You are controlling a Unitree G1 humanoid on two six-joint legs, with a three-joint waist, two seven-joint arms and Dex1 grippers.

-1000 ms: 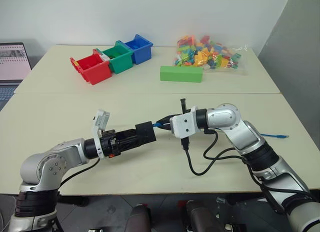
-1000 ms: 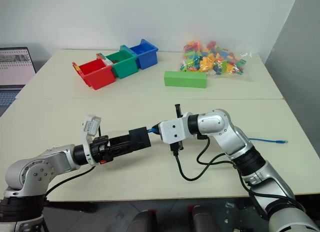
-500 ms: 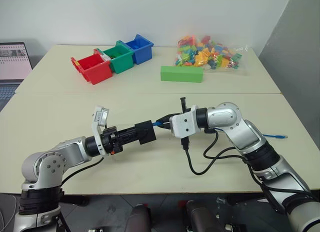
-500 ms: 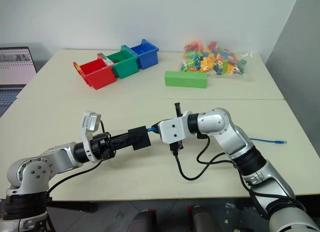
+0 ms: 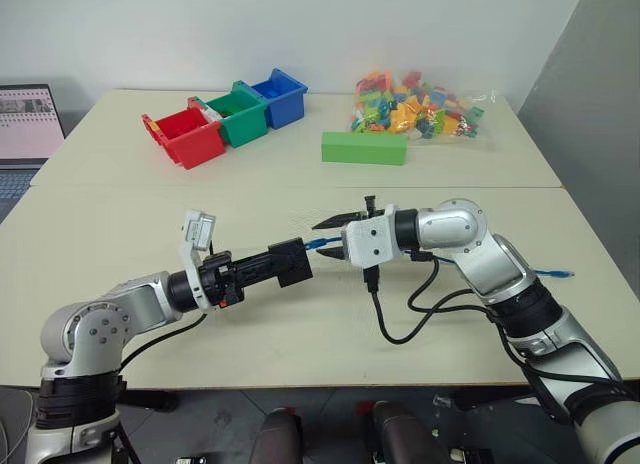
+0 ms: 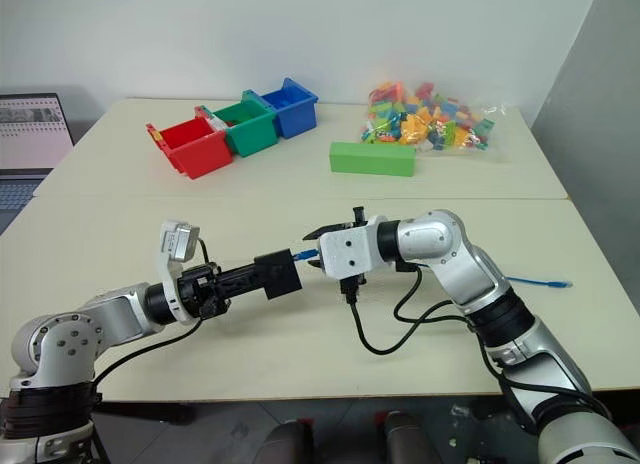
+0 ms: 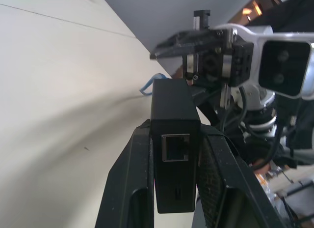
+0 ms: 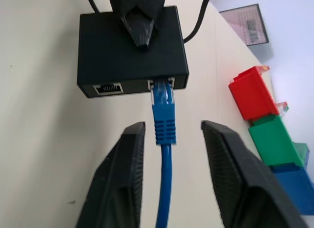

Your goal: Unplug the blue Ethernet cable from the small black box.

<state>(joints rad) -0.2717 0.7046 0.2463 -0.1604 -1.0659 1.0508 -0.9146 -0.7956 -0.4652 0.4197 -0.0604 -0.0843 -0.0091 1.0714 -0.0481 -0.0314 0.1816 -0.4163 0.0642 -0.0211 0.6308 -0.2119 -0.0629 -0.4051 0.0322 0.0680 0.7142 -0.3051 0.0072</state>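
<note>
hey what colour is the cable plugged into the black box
Bright blue cable, clearest in the right wrist view, plugged into the box.

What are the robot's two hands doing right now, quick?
Left hand: closed, holding the small black box.
Right hand: open, around the blue Ethernet cable, not gripping it.

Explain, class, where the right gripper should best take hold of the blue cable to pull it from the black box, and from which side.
Grip the ribbed blue boot just behind the plug of the cable, coming straight along the cable's line, opposite the black box. The boot is thick and sits between the right gripper, whose jaws stand open either side. The left gripper is shut on the box, which should steady it.
</note>
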